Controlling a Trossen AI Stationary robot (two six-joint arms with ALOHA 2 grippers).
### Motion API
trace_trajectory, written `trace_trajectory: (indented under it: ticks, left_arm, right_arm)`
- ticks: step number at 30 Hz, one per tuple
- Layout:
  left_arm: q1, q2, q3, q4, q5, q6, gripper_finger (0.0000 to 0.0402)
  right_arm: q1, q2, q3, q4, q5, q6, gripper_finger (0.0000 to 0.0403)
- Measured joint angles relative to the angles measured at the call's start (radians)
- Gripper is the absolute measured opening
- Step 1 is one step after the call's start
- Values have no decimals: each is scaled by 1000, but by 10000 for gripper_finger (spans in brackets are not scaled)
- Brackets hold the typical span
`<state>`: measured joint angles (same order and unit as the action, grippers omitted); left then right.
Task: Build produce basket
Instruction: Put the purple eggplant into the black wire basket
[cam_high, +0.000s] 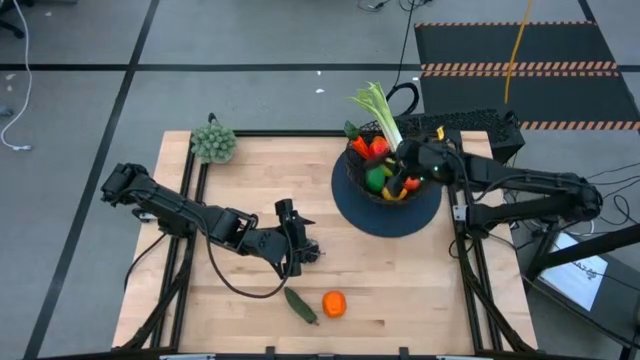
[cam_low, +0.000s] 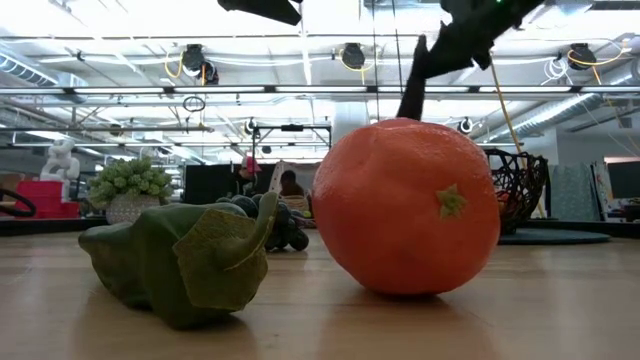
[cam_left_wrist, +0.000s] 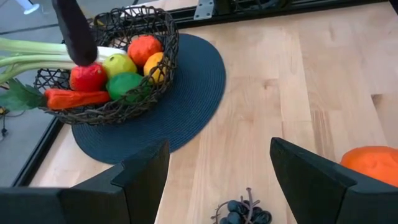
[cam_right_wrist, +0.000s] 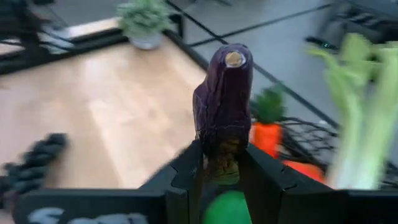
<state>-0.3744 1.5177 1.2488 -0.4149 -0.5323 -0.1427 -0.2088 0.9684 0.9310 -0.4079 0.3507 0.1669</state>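
Clearly clamped between the fingers of the right gripper (cam_right_wrist: 219, 163): a dark purple toy eggplant (cam_right_wrist: 223, 102), held upright over the black wire-mesh bowl-shaped basket (cam_high: 372, 185), its lower end hidden between the fingers. Seen from the left wrist as a dark bar cut off at the frame edge, hanging just above the fruit. Sat on a round dark flat mat (cam_high: 385, 207) at the table's far right. Already packed inside: a white-green leek (cam_high: 382, 114) poking out over the rim, an orange carrot (cam_left_wrist: 76, 98), a red tomato (cam_left_wrist: 87, 77), a yellow-green apple (cam_left_wrist: 119, 63), a green lime (cam_left_wrist: 125, 85); other pieces too crowded to name.

Spread wide and holding nothing, the left gripper (cam_left_wrist: 214, 171), hovering above a small bunch of dark grapes (cam_left_wrist: 241, 212) near the middle of the light wooden table (cam_high: 250, 190), the bunch partly cut off in the wrist view. Lay near the front edge, just apart from each other: a round orange (cam_high: 334, 303) and a dark green pepper (cam_high: 300, 305). Stood at the far left corner: a grey-green bushy clump (cam_high: 213, 142).
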Motion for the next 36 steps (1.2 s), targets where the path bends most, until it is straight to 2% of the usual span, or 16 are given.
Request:
trace_trajectory:
  ticks: [14, 20, 32, 36]
  left_arm:
    - [1, 0, 0, 17, 0, -18, 278]
    - [2, 1, 0, 17, 0, -18, 278]
    - [2, 1, 0, 17, 0, -26, 278]
    - [2, 1, 0, 16, 0, -26, 278]
  right_arm:
    - [-164, -88, 2, -108, 20, -82, 86]
    - [-234, -97, 0, -203, 98, -91, 86]
    - [-331, -97, -99, -177, 88, -90, 86]
    - [-344, -97, -114, -168, 37, -67, 86]
